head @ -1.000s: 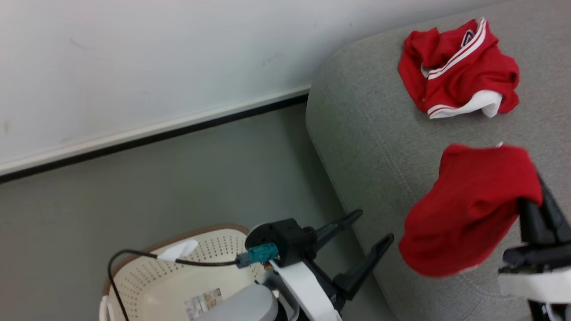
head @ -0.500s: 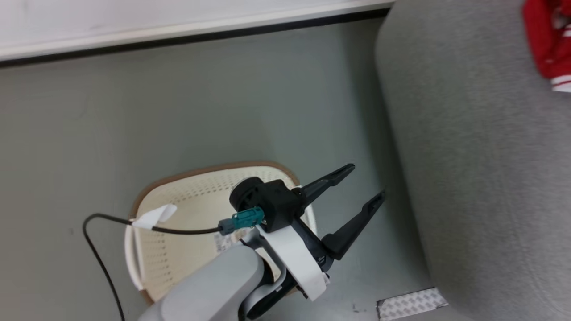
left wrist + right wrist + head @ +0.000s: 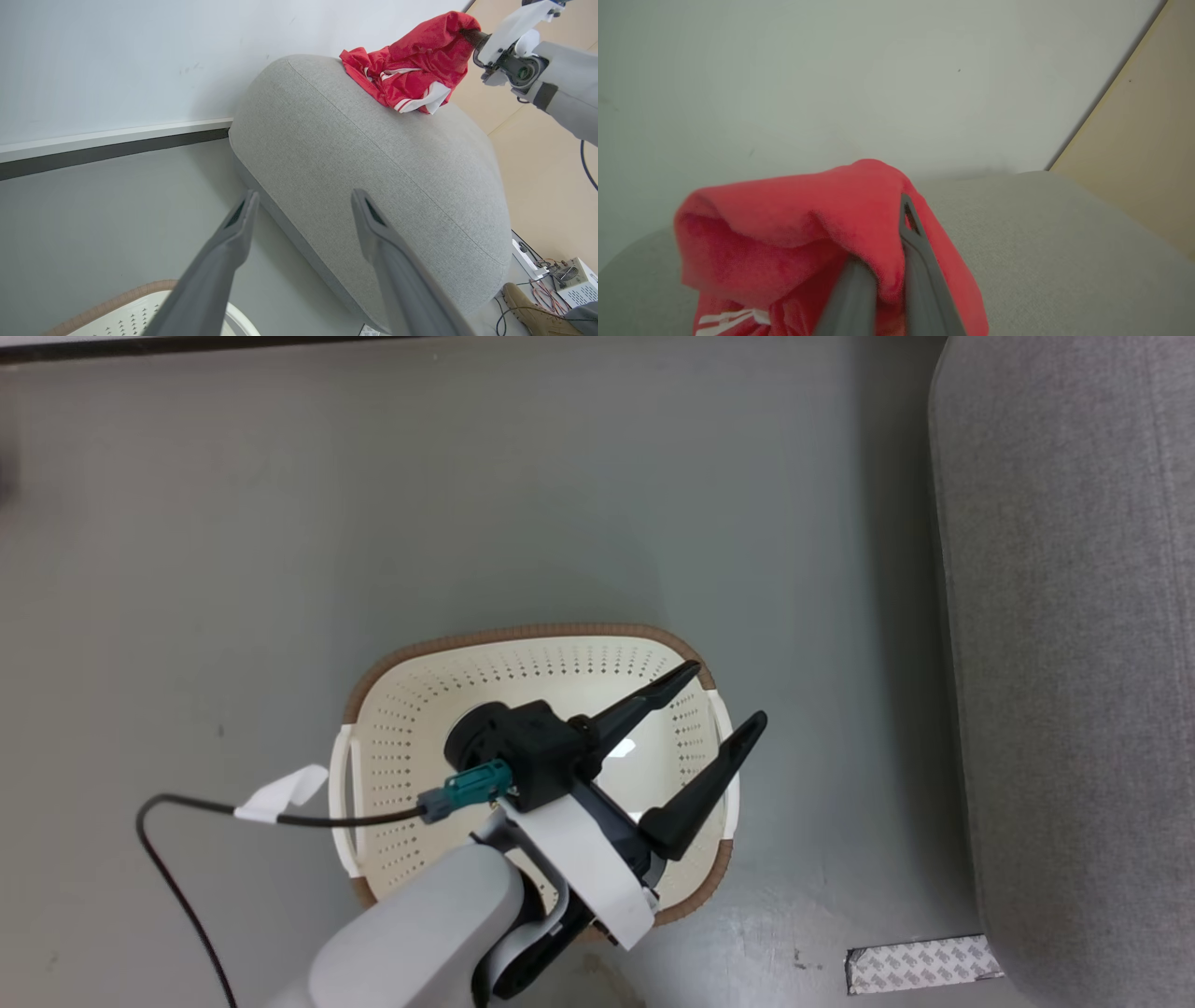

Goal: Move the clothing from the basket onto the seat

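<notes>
Overhead, the left gripper (image 3: 724,693) hung above the cream laundry basket (image 3: 523,637), which stood on the grey floor (image 3: 467,504); its two dark fingers were spread wide apart. The grey sofa (image 3: 1074,616) stood near the basket, on its right. The right gripper (image 3: 892,252) was clamped on a red garment (image 3: 794,219), raised over the sofa's rounded top. A second garment (image 3: 373,70), red with white stripe trim, lay crumpled on the sofa, close under the held one.
</notes>
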